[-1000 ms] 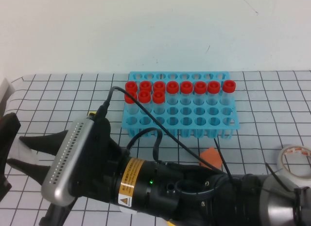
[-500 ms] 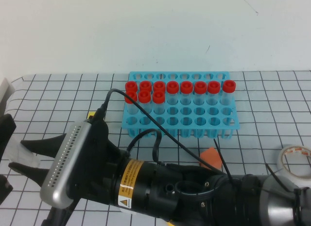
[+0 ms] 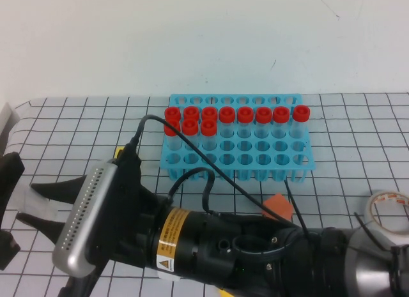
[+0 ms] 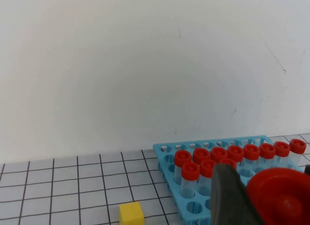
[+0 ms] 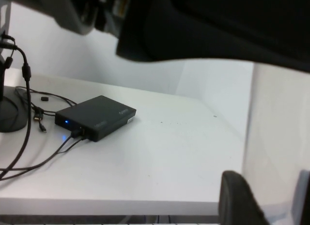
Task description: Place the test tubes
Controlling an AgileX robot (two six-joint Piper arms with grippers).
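Handover: drop risk
Left pincer (image 3: 7, 211) & right pincer (image 3: 29, 201), front-left of rack (image 3: 268, 159), both half-shut on one test tube (image 4: 283, 198); mistimed release cd drop it.

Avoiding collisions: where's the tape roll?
High view: tape roll at right edge, nearer than the tube rack; right gripper low left, left gripper at left edge.

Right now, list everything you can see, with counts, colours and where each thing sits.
rack: one, blue, centre of the gridded table
racked test tubes: eleven, red caps, row of eight plus three ahead at left
loose test tube: one, red cap, between the grippers, far left
cube: one, yellow, left of rack
cube: one, orange, before the rack
tape roll: one, white, far right
left gripper: one, black, left edge, shut on loose test tube
right gripper: one, black, far left, gripping it too
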